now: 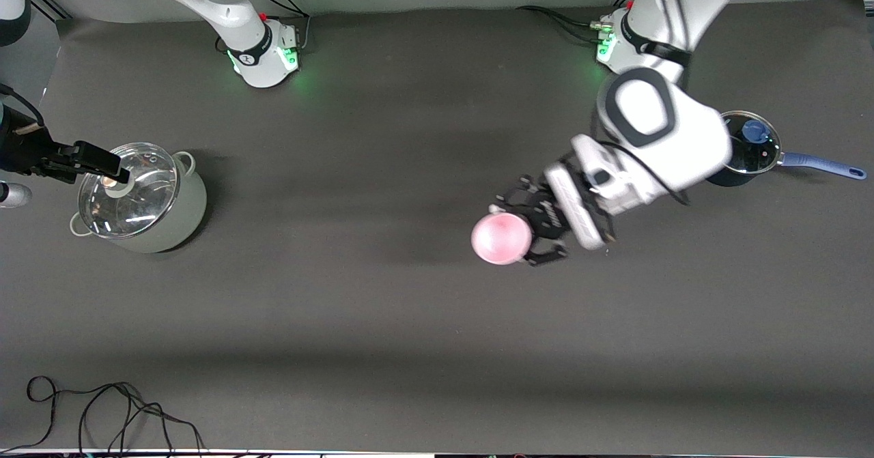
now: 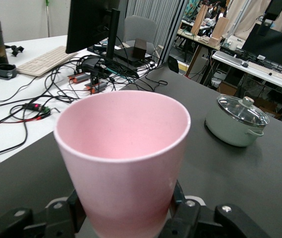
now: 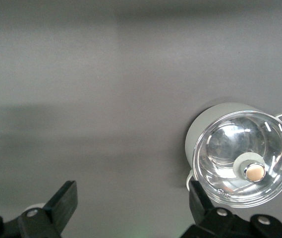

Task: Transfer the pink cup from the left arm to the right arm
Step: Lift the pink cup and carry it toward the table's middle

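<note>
The pink cup (image 1: 502, 238) is upright, mouth up, held between the fingers of my left gripper (image 1: 529, 233), the black claw-like one. It is over the mat, toward the left arm's end of the table. In the left wrist view the cup (image 2: 123, 148) fills the middle, with the left gripper (image 2: 126, 215) shut on its lower part. My right gripper (image 1: 113, 168), black and blocky, hangs over the glass lid of the grey-green pot (image 1: 167, 219) at the right arm's end. In the right wrist view the right gripper (image 3: 131, 203) is wide open and empty.
The lidded pot also shows in the right wrist view (image 3: 242, 156) and the left wrist view (image 2: 237, 121). A dark saucepan with a blue handle (image 1: 819, 164) sits partly under the left arm. Loose black cables (image 1: 102, 410) lie at the table's near edge.
</note>
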